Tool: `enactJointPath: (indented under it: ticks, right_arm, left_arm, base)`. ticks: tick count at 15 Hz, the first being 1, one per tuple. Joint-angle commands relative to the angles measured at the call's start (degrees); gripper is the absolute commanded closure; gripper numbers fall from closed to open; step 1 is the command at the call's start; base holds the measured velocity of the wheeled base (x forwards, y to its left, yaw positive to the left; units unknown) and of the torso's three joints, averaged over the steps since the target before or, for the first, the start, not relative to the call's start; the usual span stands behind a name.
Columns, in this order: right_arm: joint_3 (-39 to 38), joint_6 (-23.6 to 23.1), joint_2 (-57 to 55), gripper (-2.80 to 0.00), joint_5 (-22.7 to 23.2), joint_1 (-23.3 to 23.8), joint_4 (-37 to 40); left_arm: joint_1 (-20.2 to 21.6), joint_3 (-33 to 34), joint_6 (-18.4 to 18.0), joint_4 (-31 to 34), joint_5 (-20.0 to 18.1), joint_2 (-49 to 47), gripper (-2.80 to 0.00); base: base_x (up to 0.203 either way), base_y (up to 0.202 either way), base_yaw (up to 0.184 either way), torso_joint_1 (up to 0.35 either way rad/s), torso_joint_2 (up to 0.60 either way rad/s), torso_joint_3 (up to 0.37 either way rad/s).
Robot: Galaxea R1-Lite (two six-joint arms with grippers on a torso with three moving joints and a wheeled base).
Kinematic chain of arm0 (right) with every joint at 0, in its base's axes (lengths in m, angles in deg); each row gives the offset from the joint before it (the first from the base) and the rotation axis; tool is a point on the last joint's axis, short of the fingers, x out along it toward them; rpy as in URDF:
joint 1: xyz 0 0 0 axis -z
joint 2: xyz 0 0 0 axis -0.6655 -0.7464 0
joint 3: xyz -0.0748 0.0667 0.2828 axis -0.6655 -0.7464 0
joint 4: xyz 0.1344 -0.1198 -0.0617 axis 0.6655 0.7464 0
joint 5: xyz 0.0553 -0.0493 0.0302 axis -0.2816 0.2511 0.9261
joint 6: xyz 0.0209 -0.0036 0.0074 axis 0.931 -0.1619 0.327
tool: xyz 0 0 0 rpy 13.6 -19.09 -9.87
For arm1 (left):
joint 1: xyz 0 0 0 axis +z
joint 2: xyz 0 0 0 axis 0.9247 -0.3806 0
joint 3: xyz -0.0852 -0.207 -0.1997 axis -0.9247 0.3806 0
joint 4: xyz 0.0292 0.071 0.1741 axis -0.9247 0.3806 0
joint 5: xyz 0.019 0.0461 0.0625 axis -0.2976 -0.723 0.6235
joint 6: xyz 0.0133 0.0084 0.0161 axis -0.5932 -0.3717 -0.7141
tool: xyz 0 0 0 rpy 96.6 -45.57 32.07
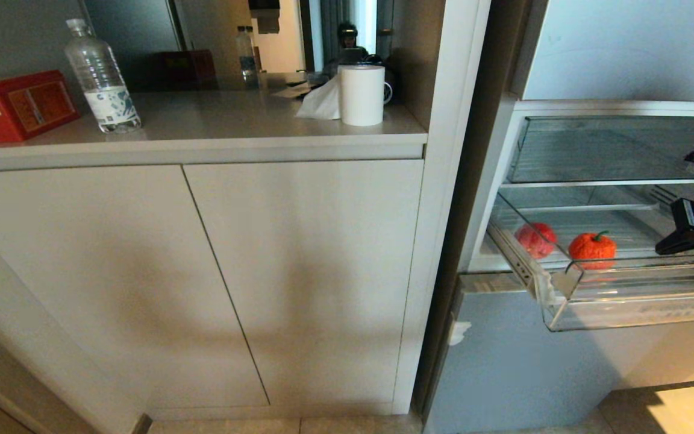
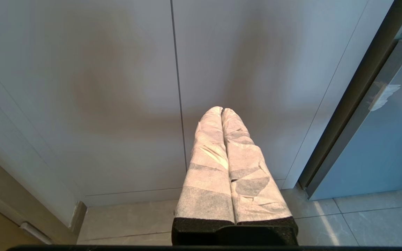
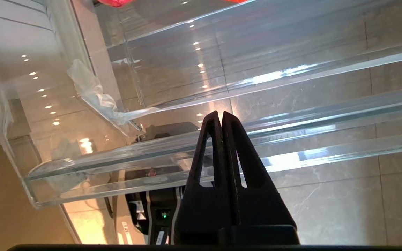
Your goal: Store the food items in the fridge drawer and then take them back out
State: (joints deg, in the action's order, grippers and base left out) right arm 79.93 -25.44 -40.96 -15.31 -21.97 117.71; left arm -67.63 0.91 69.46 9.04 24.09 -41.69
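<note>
While your right gripper (image 3: 221,115) hangs over the drawer (image 1: 636,301) with its black fingers pressed together and nothing in them, watch that clear front lip just beneath. It's hard, glossy, see-through plastic, so you could clip it or shove the drawer on its rail if you drop in carelessly. You'd also have to spread the fingers before reaching, or you'll just knock the food rolling over the ribbed bottom. The round pinkish fruit (image 1: 535,239) and the bright red piece (image 1: 591,248) with its green stem sit inside, near each other, both small and textured-looking. Your left gripper (image 2: 222,112), its wrapped fingers together, is parked facing the matte cabinet (image 1: 202,271).
</note>
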Motion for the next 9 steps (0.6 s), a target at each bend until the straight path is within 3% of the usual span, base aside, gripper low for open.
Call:
enactJointPath:
  ticks: [1,5,9]
  right_arm:
    - [-1.3,-0.2,0.4,0.0,0.0,0.9,0.4]
    - [-2.8,-0.2,4.1,0.0,0.8,3.7,0.2]
    - [-2.6,0.0,-0.2,0.0,1.5,4.1,-4.5]
  left_arm:
    - [0.0,0.0,0.0,0.0,0.0,0.0,0.0]
    - [0.0,0.0,0.0,0.0,0.0,0.0,0.0]
    - [0.0,0.0,0.0,0.0,0.0,0.0,0.0]
  base:
    - [0.0,0.0,0.0,0.0,0.0,0.0]
    - [0.0,0.0,0.0,0.0,0.0,0.0]
    - [0.0,0.0,0.0,0.0,0.0,0.0]
